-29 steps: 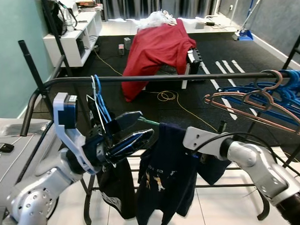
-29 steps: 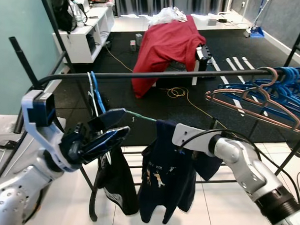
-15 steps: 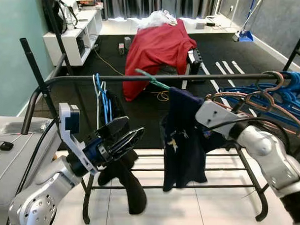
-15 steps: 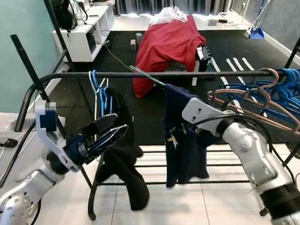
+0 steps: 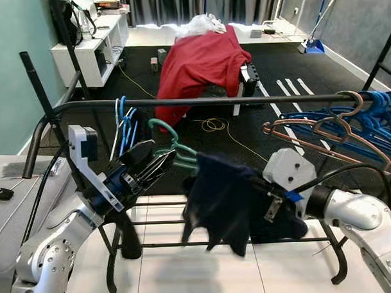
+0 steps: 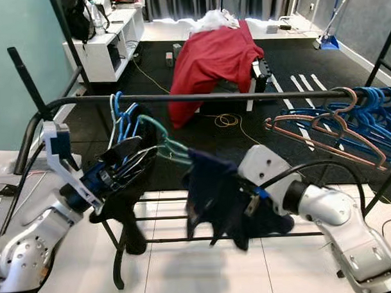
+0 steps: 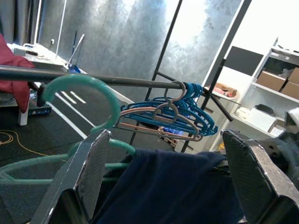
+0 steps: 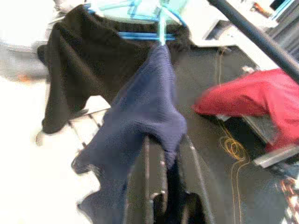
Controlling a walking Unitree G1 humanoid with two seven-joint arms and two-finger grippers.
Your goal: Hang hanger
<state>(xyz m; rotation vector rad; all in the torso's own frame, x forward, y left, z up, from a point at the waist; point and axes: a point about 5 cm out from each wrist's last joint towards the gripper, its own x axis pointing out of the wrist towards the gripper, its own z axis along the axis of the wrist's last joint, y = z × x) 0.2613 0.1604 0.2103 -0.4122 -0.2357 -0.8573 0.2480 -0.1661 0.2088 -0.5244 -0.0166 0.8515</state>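
A black rail (image 5: pixel 245 100) crosses the scene. Below it, a teal hanger (image 5: pixel 172 146) carries a navy garment (image 5: pixel 220 203), tilted and blurred. My right gripper (image 5: pixel 269 207) is shut on the navy garment; in the right wrist view its fingers (image 8: pixel 154 186) pinch the navy cloth (image 8: pixel 140 121) under the teal hanger (image 8: pixel 161 21). My left gripper (image 5: pixel 159 159) is open beside the hanger's hook. In the left wrist view the teal hook (image 7: pixel 79 88) curves at the left finger's tip, just under the rail (image 7: pixel 93 77).
Blue hangers (image 5: pixel 122 123) with a black garment (image 5: pixel 129 235) hang at the rail's left end. A bunch of blue and pink hangers (image 5: pixel 346 131) fills its right end. A red cloth (image 5: pixel 202 62) and a white shelf (image 5: pixel 89 54) lie beyond.
The teal hanger with the navy garment has dropped from rail height and swung left toward my left gripper. My right arm has risen. The left gripper stays open.
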